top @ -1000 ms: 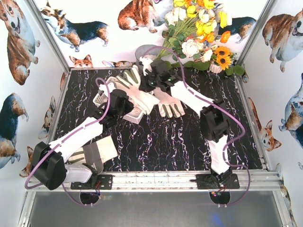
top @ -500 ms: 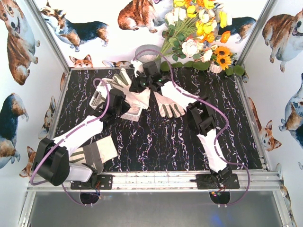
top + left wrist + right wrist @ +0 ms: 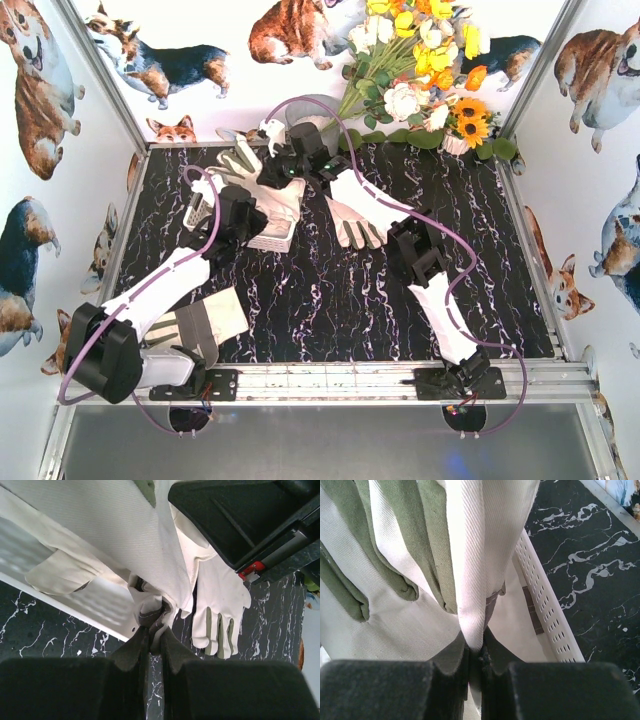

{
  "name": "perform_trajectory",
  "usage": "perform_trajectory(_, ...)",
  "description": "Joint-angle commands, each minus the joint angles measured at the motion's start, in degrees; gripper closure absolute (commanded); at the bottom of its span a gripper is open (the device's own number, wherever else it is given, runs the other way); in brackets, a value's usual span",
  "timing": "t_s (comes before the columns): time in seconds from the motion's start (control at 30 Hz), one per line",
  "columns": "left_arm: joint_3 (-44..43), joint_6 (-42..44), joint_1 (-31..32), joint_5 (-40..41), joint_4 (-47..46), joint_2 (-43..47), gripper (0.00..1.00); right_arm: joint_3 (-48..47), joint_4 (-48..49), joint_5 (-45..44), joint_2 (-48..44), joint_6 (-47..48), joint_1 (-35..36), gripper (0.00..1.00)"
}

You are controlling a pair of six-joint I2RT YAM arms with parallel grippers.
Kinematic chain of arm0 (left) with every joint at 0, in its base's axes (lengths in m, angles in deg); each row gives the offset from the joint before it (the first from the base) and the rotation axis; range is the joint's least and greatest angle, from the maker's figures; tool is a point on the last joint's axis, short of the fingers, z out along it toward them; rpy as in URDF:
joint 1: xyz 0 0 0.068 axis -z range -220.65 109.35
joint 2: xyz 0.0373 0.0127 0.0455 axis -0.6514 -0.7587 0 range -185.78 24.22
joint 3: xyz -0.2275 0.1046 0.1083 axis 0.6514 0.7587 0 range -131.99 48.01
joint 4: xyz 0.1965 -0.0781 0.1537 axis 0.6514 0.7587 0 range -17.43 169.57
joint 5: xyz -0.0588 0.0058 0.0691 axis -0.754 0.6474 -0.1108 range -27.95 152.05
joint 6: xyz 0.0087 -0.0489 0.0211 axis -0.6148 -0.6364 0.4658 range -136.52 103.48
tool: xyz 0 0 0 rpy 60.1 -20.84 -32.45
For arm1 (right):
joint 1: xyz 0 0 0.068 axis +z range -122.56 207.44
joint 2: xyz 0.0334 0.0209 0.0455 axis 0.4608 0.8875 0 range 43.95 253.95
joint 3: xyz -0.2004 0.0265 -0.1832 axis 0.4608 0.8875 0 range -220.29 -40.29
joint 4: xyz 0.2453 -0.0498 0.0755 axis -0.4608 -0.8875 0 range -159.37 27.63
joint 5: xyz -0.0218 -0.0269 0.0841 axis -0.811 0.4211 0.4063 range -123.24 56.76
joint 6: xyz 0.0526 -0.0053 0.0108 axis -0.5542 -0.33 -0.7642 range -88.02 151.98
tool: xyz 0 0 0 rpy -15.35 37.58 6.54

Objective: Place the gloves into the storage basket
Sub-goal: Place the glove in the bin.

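**Glove carried left, now hanging over the basket**

Since a second ago both arms have swung toward the far-left part of the tabletop (image 3: 330,300). The right gripper (image 3: 287,170) has travelled left along the far edge, and the held glove (image 3: 245,162) has gone with it. That glove now hangs over the storage basket (image 3: 203,208), its fingers fanned out toward the far-left corner.

From the right wrist, the right gripper (image 3: 476,647) is clamped tight on a fold of the held glove (image 3: 420,555). Cream cloth and grey-green finger patches fill the view, and the slotted wall of the storage basket (image 3: 545,615) lies just beneath. The left gripper (image 3: 152,630) is likewise pinched closed on a bunched bit of cream and grey fabric. This is probably the same held glove (image 3: 125,535), though the folds make that hard to confirm. From above, the left gripper (image 3: 248,215) sits at the basket's near side.

A loose glove (image 3: 355,222) lies flat on the tabletop just right of the basket, fingers toward the near edge; the left wrist also sees this loose glove (image 3: 220,610). A third glove (image 3: 212,322) rests near the near-left corner, partly under the left arm. A grey bucket (image 3: 312,104) and a bunch of flowers (image 3: 425,60) stand at the far edge.
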Motion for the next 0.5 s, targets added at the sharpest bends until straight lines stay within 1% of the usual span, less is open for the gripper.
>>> perform_trajectory(0.0,1.5,-0.4,0.6,-5.5,3.7,1.9,1.0,-5.3,10.2,-4.1,1.0,1.3,-0.8,1.0)
perform_trajectory(0.13,2.7,-0.5,-0.5,-5.7,3.3,1.8,1.0,-6.9,10.7,-4.0,2.6,1.2,-0.7,1.0)
perform_trajectory(0.33,5.4,-2.0,-2.4,-9.1,0.2,-0.1,1.0,-11.8,7.9,-5.2,7.3,3.5,-0.7,1.0)
perform_trajectory(0.47,5.5,-2.1,-2.9,-10.6,-0.9,-1.7,1.0,-12.0,7.6,-6.8,8.1,5.5,-0.7,1.0)
